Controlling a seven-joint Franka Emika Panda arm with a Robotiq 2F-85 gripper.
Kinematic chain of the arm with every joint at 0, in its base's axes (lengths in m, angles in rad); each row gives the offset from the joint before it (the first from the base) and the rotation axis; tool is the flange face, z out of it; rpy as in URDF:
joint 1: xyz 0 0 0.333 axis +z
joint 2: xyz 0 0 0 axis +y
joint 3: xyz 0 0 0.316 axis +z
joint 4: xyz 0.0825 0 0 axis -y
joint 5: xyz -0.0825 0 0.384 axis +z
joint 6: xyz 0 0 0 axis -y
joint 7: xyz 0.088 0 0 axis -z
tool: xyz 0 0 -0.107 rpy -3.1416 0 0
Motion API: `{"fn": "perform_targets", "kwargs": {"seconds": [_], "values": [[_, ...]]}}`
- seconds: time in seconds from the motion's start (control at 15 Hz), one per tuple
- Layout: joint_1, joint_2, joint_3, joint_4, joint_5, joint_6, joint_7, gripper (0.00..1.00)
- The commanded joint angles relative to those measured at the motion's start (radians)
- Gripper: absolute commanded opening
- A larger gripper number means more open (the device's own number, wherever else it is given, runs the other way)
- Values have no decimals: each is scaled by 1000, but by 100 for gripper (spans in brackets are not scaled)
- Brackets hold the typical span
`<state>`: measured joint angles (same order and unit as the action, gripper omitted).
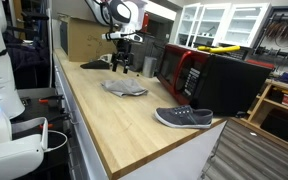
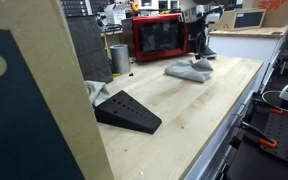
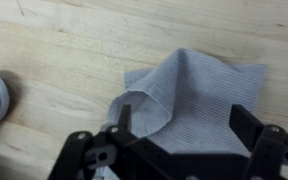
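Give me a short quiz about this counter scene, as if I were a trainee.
1. True or false: the gripper is clamped shut on the gray cloth.
2. Which footwear lies on the wooden counter? A) boot B) gray sneaker C) sandal
3. Fill in: the microwave has a ____ front.

Key: 1 false, the jaws stand open above the cloth; 2 B; 3 red.

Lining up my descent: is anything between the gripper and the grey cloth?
Nothing: in the wrist view the open gripper hangs directly over the grey cloth, with only air between them. An exterior view shows the same gap above the grey cloth.
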<state>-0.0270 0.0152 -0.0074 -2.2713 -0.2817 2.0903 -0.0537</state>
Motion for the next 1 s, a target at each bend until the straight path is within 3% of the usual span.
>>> {"fn": "perform_targets", "kwargs": {"seconds": [0.0, 0.13, 0.33, 0.93], "values": [[31, -22, 24, -6, 159, 4, -43, 100], [45, -15, 36, -9, 242, -12, -73, 100], [47, -5, 33, -20, 282, -13, -82, 100], [-22, 49, -43, -77, 172, 50, -54, 100]]}}
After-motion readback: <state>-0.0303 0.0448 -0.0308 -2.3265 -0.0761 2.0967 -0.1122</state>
